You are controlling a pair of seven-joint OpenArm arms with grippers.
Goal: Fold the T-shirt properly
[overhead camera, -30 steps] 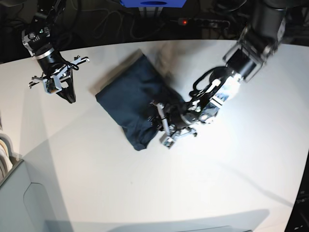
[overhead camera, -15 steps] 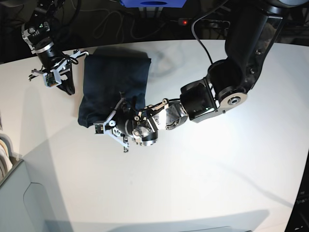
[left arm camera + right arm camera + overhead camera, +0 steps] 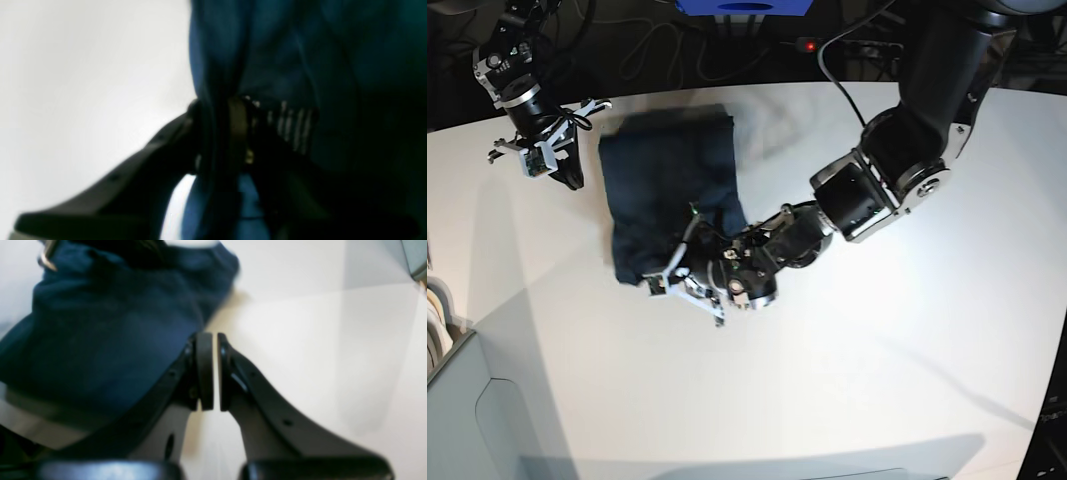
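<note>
The dark navy T-shirt (image 3: 670,185) lies folded into a rectangle on the white table (image 3: 877,380), left of centre. My left gripper (image 3: 692,272) is at the shirt's near edge, opening around a bunch of its cloth. In the left wrist view the fabric (image 3: 283,60) is between the gripper's fingers, with a white printed label (image 3: 290,121) beside it. My right gripper (image 3: 562,168) hangs just left of the shirt's far left corner. In the right wrist view this gripper (image 3: 215,370) is shut and empty, and the shirt (image 3: 100,330) lies to its left.
A grey bin (image 3: 452,400) stands at the table's front left corner. Cables and a power strip (image 3: 847,45) run behind the table's back edge, next to a blue box (image 3: 742,7). The left arm's bulky links (image 3: 897,170) reach across the table's middle.
The left gripper dragged the shirt from the table's centre to the left and turned it square, then shifted slightly back right. The right gripper shifted a little towards the back.
</note>
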